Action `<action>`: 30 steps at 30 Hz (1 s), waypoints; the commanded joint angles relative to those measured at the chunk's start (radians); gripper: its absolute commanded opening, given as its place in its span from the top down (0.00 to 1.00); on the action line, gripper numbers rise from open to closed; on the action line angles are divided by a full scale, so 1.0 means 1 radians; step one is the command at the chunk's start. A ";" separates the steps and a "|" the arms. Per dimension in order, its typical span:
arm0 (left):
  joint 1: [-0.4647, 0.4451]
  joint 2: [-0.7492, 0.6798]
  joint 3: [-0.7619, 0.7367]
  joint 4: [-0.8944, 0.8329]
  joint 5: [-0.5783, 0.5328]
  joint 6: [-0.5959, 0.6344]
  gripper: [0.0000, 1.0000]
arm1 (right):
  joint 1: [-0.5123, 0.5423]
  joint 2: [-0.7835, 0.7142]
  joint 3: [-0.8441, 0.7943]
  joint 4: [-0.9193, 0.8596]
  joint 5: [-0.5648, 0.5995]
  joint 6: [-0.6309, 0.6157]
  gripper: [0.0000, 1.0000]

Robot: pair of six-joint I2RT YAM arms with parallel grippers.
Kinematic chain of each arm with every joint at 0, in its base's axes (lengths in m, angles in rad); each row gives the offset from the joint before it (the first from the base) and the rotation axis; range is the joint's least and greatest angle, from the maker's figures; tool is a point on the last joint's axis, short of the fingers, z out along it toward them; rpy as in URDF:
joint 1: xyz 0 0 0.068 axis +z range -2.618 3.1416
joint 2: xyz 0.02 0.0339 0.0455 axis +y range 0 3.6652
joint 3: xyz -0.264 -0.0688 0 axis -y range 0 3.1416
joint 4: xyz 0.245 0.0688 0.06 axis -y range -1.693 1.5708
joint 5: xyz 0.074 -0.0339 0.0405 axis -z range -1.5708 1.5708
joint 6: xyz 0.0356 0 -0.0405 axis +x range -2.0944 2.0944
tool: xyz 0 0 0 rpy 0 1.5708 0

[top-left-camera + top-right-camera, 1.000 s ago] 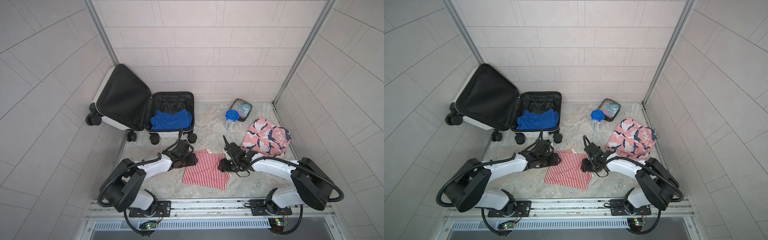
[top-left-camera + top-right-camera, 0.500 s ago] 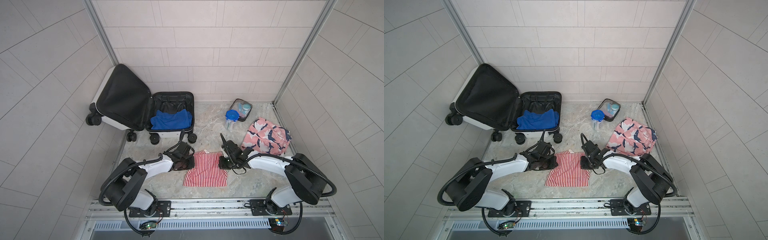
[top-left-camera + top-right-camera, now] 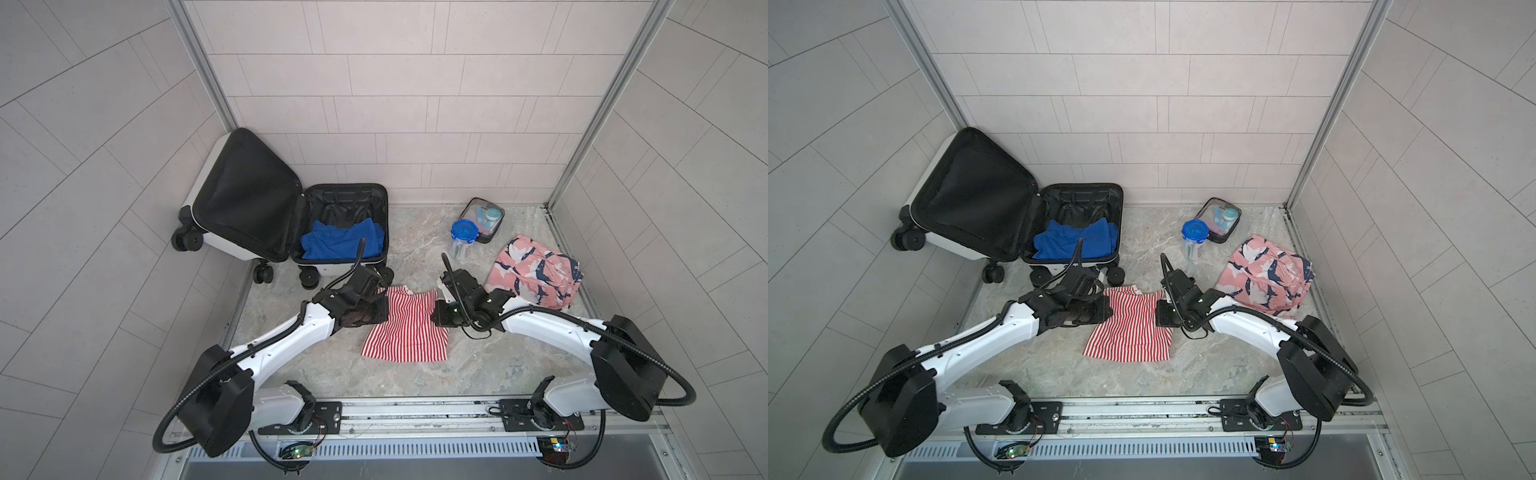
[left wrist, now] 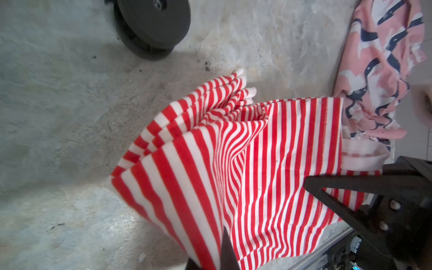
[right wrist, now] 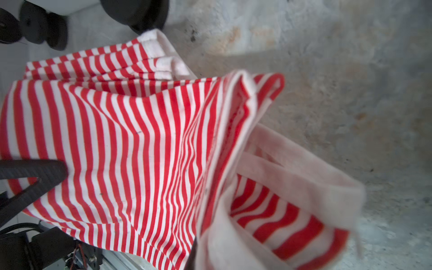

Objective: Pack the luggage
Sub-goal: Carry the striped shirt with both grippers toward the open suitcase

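pinching the striped shirt [image 3: 405, 332] from both sides, the two grippers sit low over the marbled floor [image 3: 353, 374] near the middle of both top views. the left gripper [image 3: 383, 309] has its jaws closed tight on the shirt's 9 o'clock edge, and the left wrist view shows the red-and-white cloth gathered into folds that run down to the jaws. the right gripper [image 3: 436, 313] is clamped the same way on the 3 o'clock edge, where the right wrist view shows the white hem bunched up at its jaws. the shirt's lower hem lies on the floor toward 6 o'clock. the luggage [image 3: 245, 195] lies open at 10 o'clock, its black-lined lid tilted up toward the wall, with a blue garment [image 3: 340, 243] lying in its base. a clear pouch [image 3: 484, 218] and a blue-lidded jar [image 3: 463, 232] sit together at 1 o'clock. a pink patterned garment [image 3: 534, 272] lies at 3 o'clock, just beside the right arm.
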 commanded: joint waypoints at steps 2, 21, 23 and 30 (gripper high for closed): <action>-0.002 -0.032 0.082 -0.132 -0.053 0.037 1.00 | 0.007 -0.060 0.054 -0.057 0.003 0.002 1.00; 0.173 0.072 0.524 -0.300 -0.206 0.238 1.00 | -0.005 0.164 0.569 -0.178 -0.006 -0.086 1.00; 0.209 0.114 0.586 -0.313 -0.205 0.265 1.00 | -0.017 0.241 0.670 -0.189 -0.029 -0.096 1.00; 0.330 0.252 0.751 -0.317 -0.186 0.316 1.00 | -0.042 0.512 1.079 -0.286 -0.068 -0.139 1.00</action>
